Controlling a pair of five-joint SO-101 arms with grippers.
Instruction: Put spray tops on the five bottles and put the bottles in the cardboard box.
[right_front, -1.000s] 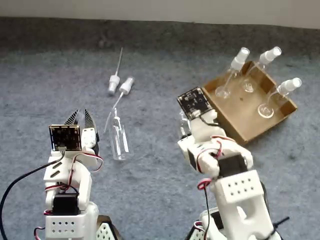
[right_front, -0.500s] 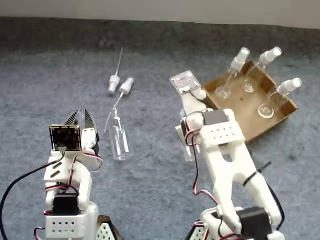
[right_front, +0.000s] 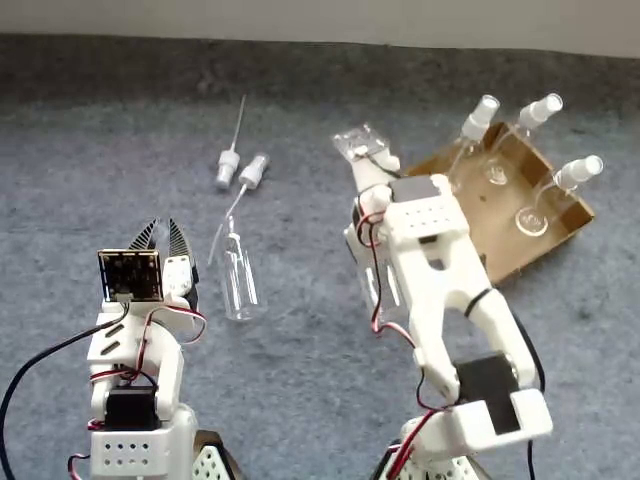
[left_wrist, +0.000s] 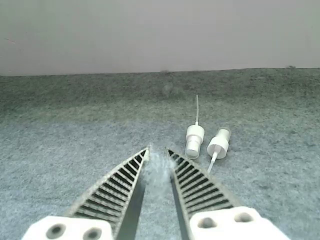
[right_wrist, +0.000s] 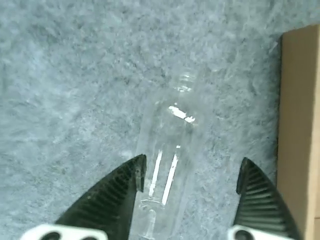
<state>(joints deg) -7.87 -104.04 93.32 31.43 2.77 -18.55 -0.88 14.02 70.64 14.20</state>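
Note:
A clear uncapped bottle (right_wrist: 167, 165) lies on the grey carpet, and my right gripper (right_wrist: 194, 161) hangs open above it, one finger on each side, not touching. In the high view this bottle (right_front: 369, 280) peeks out beside the stretched right arm, just left of the cardboard box (right_front: 497, 268). A second uncapped bottle (right_front: 238, 275) lies in front of my left gripper (right_front: 165, 238), which is slightly open and holds nothing. Two loose spray tops (right_front: 228, 165) (right_front: 253, 172) lie farther back; the left wrist view shows them beyond my left gripper (left_wrist: 159, 151). Three capped bottles (right_front: 465, 145) stand in the box.
The box's cardboard wall (right_wrist: 300, 150) runs close beside the right gripper's outer finger. Grey carpet (right_front: 120, 150) covers the table, with free room at the back left and between the arms. A pale wall borders the far edge.
The right arm has stretched forward and its wrist has tipped down, so the gripper now hangs over the bottle by the box. The left arm and the loose parts have not moved.

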